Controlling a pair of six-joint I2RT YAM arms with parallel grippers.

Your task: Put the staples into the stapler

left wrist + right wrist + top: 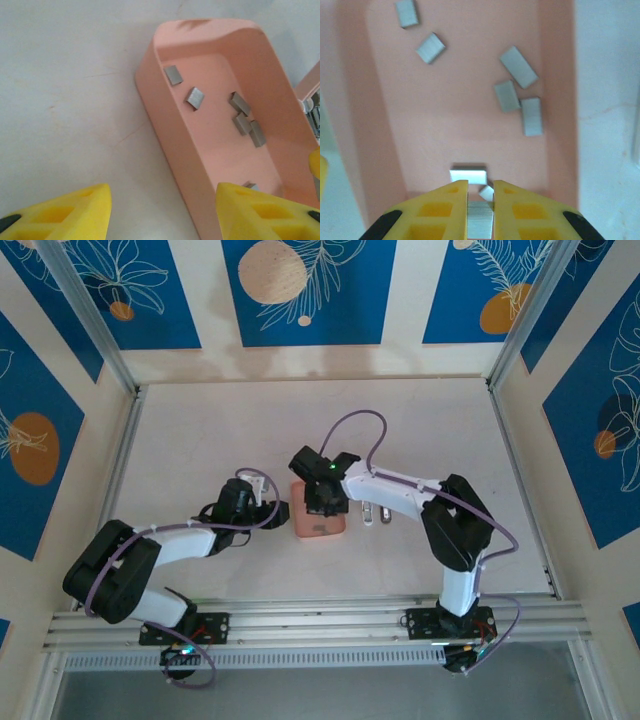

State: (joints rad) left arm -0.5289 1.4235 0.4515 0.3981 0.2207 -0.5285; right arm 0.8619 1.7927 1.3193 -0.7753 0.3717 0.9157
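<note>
A salmon-pink tray point(320, 527) lies at the table's middle, and loose grey staples point(195, 97) are scattered over its floor point(460, 125). My right gripper point(480, 192) hangs over the tray's near end, shut on a short strip of staples point(480, 222). Another strip point(468, 175) and a small clump lie just below it. My left gripper point(162, 189) is open and just outside the tray's left wall point(175, 140); its left finger point(60, 212) stands clear of the wall. Right of the tray lies the stapler point(375, 512), with a bit of it at the picture's edge point(311, 95).
Bare white tabletop point(65, 100) spreads to the left of the tray. In the top view the two arms meet over the tray, with the right gripper point(322, 505) above it and the left gripper point(275, 510) at its left side.
</note>
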